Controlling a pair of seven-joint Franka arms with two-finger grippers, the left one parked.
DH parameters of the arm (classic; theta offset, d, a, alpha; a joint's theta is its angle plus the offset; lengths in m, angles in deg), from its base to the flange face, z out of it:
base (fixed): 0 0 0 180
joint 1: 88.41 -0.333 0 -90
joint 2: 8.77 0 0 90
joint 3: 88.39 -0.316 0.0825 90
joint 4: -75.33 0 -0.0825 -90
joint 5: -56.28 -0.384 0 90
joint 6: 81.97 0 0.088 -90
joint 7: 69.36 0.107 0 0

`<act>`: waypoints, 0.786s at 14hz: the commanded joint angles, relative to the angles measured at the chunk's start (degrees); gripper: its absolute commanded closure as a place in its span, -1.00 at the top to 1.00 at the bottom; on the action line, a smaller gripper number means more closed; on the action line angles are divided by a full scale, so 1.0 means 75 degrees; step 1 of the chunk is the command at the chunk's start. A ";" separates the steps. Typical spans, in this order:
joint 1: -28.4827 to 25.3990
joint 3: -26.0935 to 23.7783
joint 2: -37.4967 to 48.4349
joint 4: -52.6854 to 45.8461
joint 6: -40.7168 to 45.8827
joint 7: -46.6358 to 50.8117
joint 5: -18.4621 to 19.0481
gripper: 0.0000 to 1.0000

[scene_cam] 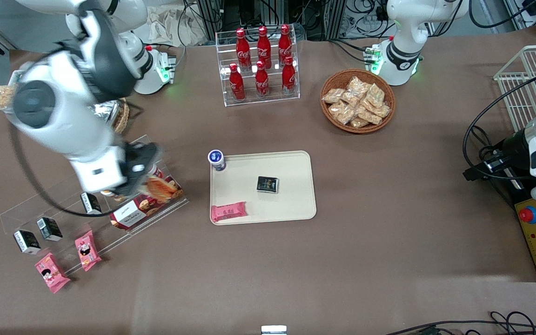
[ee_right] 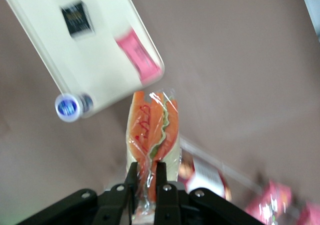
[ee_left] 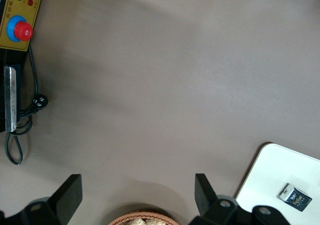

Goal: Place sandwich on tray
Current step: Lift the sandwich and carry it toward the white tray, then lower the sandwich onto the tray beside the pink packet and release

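Note:
My right gripper (ee_right: 146, 170) is shut on the wrapped sandwich (ee_right: 152, 135), a wedge of white bread with orange-red and pale layers. In the front view the gripper (scene_cam: 144, 179) holds the sandwich (scene_cam: 161, 188) above the clear acrylic rack, toward the working arm's end of the table. The cream-beige tray (scene_cam: 291, 204) lies at the table's middle, and also shows in the right wrist view (ee_right: 50, 35) and the left wrist view (ee_left: 265, 175). On it lie a pink packet (scene_cam: 229, 212) and a small black box (scene_cam: 267, 184). A blue-capped cup (scene_cam: 216, 159) stands at one of its corners.
The acrylic rack (scene_cam: 63, 218) holds small black boxes (scene_cam: 49, 228), pink packets (scene_cam: 86, 249) and a white-labelled box (scene_cam: 130, 214). A stand of red cola bottles (scene_cam: 262, 63) and a wicker basket of tan snack bags (scene_cam: 358, 101) lie farther from the front camera.

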 commanded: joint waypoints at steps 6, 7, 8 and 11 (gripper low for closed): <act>-0.1820 0.0126 -0.2085 -0.0227 -0.3136 0.0292 -0.0102 -1.00; -0.1820 0.0126 -0.2250 -0.0227 -0.3442 0.0374 -0.0113 -1.00; -0.1855 0.0126 -0.2414 -0.0227 -0.3735 0.0398 -0.0113 -1.00; -0.2183 0.0185 -0.2836 -0.0227 -0.4438 0.0433 0.0003 -1.00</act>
